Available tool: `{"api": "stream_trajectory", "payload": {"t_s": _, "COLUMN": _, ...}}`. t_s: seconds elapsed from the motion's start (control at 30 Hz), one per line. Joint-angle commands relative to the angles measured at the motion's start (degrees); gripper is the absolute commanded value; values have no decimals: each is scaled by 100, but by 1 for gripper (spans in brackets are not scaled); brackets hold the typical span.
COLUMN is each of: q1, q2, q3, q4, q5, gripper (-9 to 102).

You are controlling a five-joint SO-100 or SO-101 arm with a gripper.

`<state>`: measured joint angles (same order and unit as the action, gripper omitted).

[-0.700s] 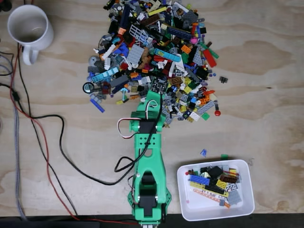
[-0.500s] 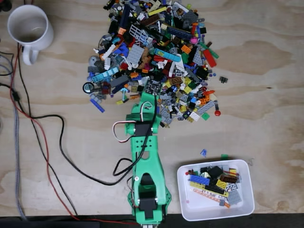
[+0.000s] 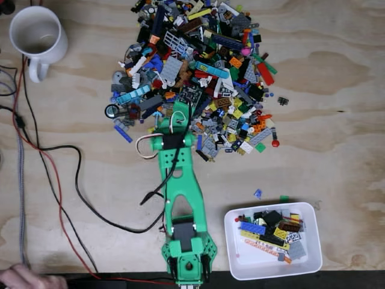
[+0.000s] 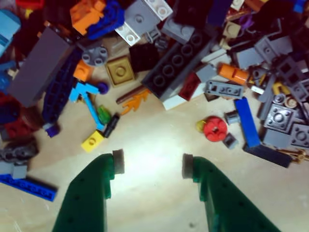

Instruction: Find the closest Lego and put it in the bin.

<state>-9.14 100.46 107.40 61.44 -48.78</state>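
In the wrist view the gripper (image 4: 152, 165) hangs spread and empty over bare wood, the nearest bricks just ahead, a small yellow brick (image 4: 92, 141) ahead-left, while the bin (image 3: 234, 256) sits well behind.

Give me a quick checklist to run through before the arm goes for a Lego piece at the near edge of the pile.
1. Gripper open: ok, wide gap between the fingers.
2. Nothing held: ok, bare table between the fingers.
3. Piece lined up: not ok, the red round piece and the yellow brick both lie off to the sides.
4. Bin has room: ok, partly filled.
5. Path to the bin: ok, only bare wood between.
6. Hand at the table edge: not ok.
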Motion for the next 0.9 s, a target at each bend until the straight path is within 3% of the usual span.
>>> {"api": "stream_trajectory", "payload": {"t_s": 0.0, "q1": -26, "q2": -765, "q3": -1345, "q4": -141, "q5": 694, "gripper": 19}}
{"api": "stream_trajectory", "payload": {"t_s": 0.17, "q1": 211, "q2": -1960, "q3": -2777, "q4": 202, "q5": 1740, "gripper": 19}}
{"api": "stream_trajectory", "payload": {"t_s": 0.33, "q1": 483, "q2": -2584, "q3": -3164, "q4": 650, "q5": 2435, "gripper": 19}}
{"api": "stream_trajectory", "payload": {"t_s": 0.87, "q1": 562, "q2": -2672, "q3": -2224, "q4": 475, "q5": 2399, "gripper": 19}}
